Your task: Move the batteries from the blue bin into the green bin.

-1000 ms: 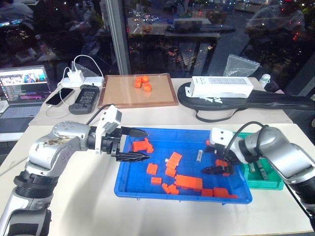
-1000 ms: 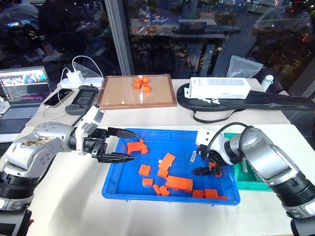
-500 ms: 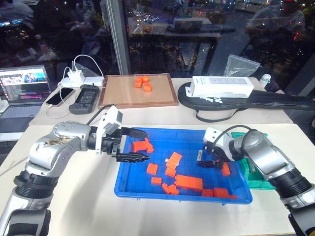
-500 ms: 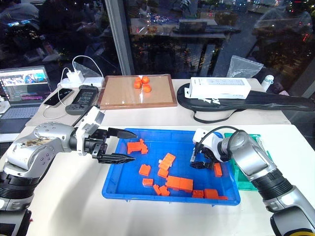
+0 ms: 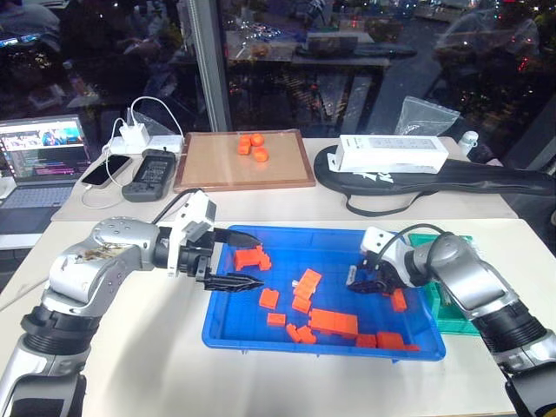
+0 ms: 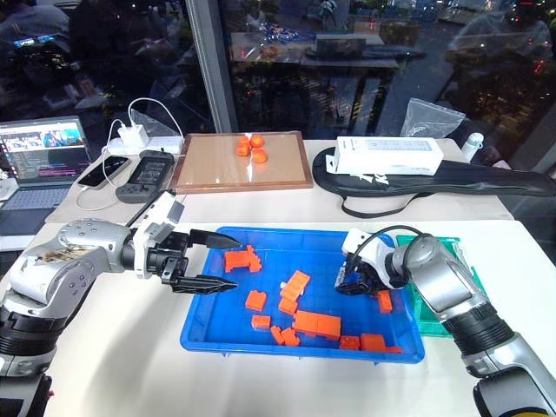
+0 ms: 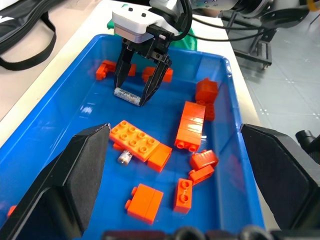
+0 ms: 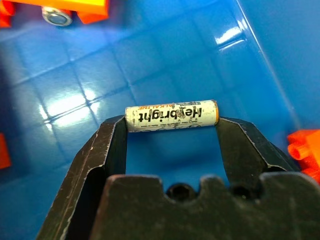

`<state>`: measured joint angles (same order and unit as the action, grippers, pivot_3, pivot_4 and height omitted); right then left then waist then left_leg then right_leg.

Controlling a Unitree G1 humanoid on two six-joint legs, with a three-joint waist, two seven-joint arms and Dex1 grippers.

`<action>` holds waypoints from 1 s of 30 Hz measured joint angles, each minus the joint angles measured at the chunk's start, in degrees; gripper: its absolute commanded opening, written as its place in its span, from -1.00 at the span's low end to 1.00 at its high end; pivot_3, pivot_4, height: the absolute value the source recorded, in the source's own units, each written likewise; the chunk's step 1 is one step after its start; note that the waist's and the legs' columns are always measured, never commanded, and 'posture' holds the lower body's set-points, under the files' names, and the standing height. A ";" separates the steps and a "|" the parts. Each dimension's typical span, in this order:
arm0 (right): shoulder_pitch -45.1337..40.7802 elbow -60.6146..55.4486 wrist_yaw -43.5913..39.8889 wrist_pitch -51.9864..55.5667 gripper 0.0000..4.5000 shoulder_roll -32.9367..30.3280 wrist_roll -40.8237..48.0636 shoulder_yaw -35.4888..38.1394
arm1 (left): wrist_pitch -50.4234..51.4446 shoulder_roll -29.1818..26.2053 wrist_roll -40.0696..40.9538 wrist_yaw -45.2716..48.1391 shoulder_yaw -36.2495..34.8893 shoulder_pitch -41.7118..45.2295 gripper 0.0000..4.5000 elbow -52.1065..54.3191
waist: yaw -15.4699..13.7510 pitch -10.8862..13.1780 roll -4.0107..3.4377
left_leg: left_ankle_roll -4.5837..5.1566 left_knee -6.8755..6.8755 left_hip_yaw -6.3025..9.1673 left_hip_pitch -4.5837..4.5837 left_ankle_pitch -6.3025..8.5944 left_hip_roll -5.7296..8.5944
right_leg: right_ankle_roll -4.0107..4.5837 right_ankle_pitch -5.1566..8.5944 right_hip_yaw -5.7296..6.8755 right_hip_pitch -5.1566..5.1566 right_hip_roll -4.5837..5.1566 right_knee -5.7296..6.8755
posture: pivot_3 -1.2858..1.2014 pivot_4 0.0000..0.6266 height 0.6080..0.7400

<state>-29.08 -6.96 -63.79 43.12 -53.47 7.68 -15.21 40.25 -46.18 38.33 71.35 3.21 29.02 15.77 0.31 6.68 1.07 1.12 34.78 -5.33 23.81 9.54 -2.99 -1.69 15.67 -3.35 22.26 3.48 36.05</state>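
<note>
White table (image 5: 156,347) w/ blue bin (image 5: 228,334) & green bin (image 5: 465,326) side by side.

Left hand (image 5: 236,259) hovers level, fingers apart; right hand (image 5: 362,284) angles down, fingers part-closed.

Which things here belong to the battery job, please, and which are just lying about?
Job:
- battery between the right hand's fingertips, end to end
- second battery by a block
- blue bin
- green bin

Lying about:
- orange blocks
- wooden tray
- laptop
- white box
</note>
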 measured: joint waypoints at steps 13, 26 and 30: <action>7.25 4.04 -5.43 -0.74 0.12 -20.53 2.22 14.88 | -0.40 0.92 -0.73 1.40 1.52 1.69 1.00 -1.77 | 0.15 0.00 0.01 | 0.00 -0.04 -0.01 -0.05 0.00 -0.02 | 0.03 0.02 -0.03 -0.01 0.01 -0.05 | 0.03 -0.52 1.00; 4.12 7.49 -4.86 -4.91 1.00 -18.92 -1.84 9.25 | -2.68 -0.04 -4.27 1.88 2.43 -0.44 1.00 -1.84 | 0.46 0.06 -0.25 | 0.00 -0.01 -0.04 -0.06 0.00 0.00 | -0.03 0.03 -0.09 0.02 0.01 -0.03 | 0.03 -0.52 1.00; -4.87 4.08 -5.01 -3.14 1.00 -15.84 0.05 9.77 | -2.69 -0.66 -4.36 1.91 2.23 -0.64 1.00 -1.67 | 0.65 0.07 -0.23 | 0.00 -0.06 0.04 -0.11 0.00 -0.04 | -0.07 0.07 -0.08 0.00 -0.07 -0.02 | 0.03 -0.52 1.00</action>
<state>-33.95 -2.88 -68.80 39.97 -69.31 7.72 -5.45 37.56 -46.85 33.97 73.25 5.44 28.39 14.10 0.96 6.75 0.84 1.11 34.72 -5.29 23.70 9.54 -3.04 -1.76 15.74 -3.43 22.26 3.42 36.03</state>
